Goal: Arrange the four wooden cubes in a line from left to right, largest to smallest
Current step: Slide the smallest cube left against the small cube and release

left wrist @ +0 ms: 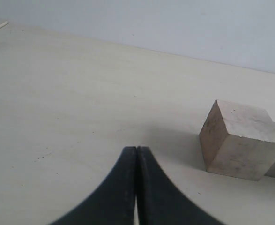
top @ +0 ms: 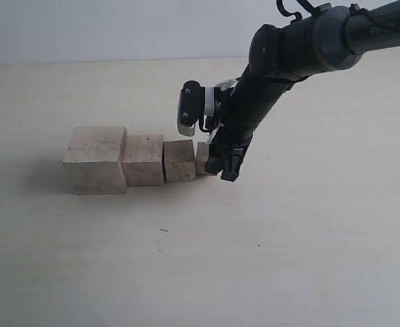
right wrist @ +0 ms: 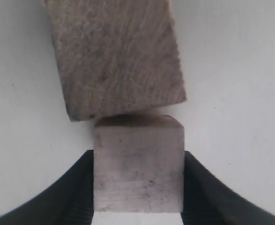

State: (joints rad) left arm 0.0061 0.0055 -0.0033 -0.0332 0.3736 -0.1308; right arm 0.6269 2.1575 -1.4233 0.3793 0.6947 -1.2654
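Note:
Four pale wooden cubes stand in a row on the table. From left to right they are the largest cube (top: 94, 160), the second cube (top: 143, 160), the third cube (top: 179, 161) and the smallest cube (top: 202, 158). My right gripper (top: 223, 167) comes down at the row's right end. In the right wrist view it (right wrist: 138, 187) is shut on the smallest cube (right wrist: 138, 168), which sits right against the third cube (right wrist: 116, 56). My left gripper (left wrist: 136, 149) is shut on nothing, well above bare table, some way from the largest cube (left wrist: 240, 140). It does not show in the exterior view.
The pale tabletop (top: 288, 259) spreads out around the row. The black right arm (top: 281, 61) slants down from the upper right. A white wall (top: 118, 27) lies behind the table's far edge.

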